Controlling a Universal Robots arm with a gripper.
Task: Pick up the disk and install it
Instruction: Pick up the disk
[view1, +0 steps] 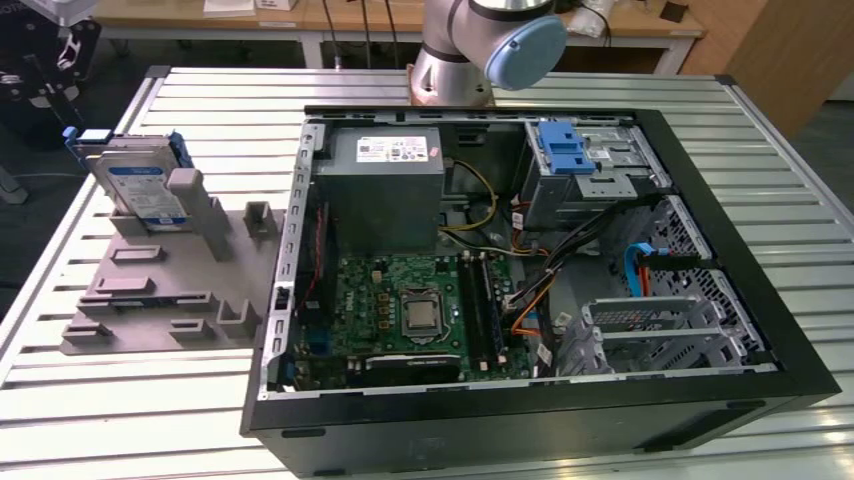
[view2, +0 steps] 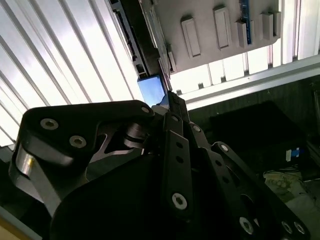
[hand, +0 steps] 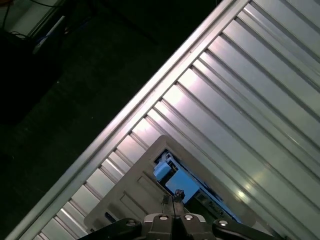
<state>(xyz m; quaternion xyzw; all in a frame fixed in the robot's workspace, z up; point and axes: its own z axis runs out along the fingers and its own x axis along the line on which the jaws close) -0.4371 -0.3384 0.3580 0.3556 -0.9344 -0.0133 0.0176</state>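
The gripper (hand: 173, 201) has matt black metal links studded with bright steel screws. Just beyond its closed jaws, the disk (hand: 176, 184) shows glossy blue plastic and a slick label, seated in a dull grey plastic holder (hand: 131, 192). Under them the table (hand: 240, 100) is ribbed bare metal, smooth and gleaming.

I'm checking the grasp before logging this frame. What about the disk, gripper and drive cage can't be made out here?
Flat silver hard drive in a blue plastic bracket: exterior view, lower edge hidden by the grey slotted stand.
First wrist view: the black gripper covers part of the drive but is not holding it.
Silver drive cage with a blue latch: exterior view, bay interior hidden by its own top.
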